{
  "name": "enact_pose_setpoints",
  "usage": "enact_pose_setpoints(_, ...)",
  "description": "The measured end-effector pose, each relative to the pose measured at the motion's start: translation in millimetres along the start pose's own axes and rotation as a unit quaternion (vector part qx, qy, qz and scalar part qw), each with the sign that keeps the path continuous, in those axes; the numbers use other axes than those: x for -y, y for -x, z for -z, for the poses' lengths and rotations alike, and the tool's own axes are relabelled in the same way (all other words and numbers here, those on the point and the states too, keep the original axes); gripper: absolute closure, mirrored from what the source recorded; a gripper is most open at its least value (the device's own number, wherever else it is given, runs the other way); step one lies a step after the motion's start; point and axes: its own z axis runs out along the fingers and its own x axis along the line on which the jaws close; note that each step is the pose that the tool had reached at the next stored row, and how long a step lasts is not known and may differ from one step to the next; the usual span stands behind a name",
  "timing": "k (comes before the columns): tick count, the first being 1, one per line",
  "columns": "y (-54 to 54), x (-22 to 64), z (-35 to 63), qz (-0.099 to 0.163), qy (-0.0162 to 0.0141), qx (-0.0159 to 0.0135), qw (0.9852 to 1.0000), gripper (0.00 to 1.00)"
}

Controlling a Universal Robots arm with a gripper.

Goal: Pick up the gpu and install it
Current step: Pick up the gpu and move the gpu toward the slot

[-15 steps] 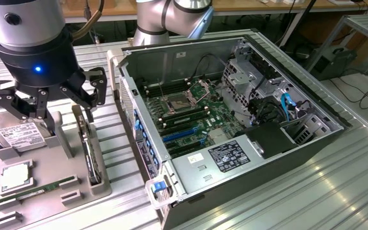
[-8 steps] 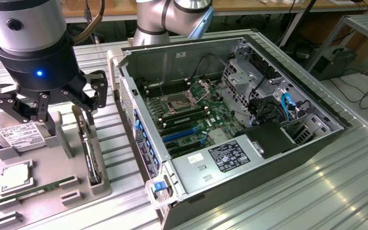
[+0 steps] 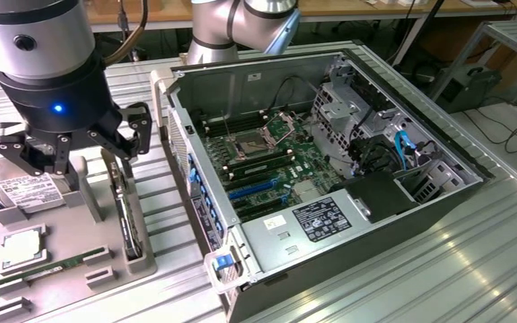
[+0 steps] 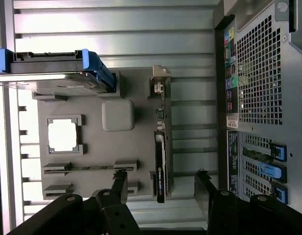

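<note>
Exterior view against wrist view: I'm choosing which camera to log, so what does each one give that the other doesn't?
Exterior view's own: the motherboard inside the open computer case. Wrist view's own: the case's perforated rear grille, face-on. Shared: the gpu standing on edge in the grey tray, with the open gripper over the tray.
</note>
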Motion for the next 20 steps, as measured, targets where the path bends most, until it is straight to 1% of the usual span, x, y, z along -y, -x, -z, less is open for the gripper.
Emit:
enact_pose_setpoints(11, -0.2, 0.6, -14.4, 0.002, 0.0001, -0.0001, 1.0000, 0.34)
enact_pose_setpoints(20, -0.3, 1.0, -23.5, 0.003, 0.0001, -0.0001, 1.0000, 0.34)
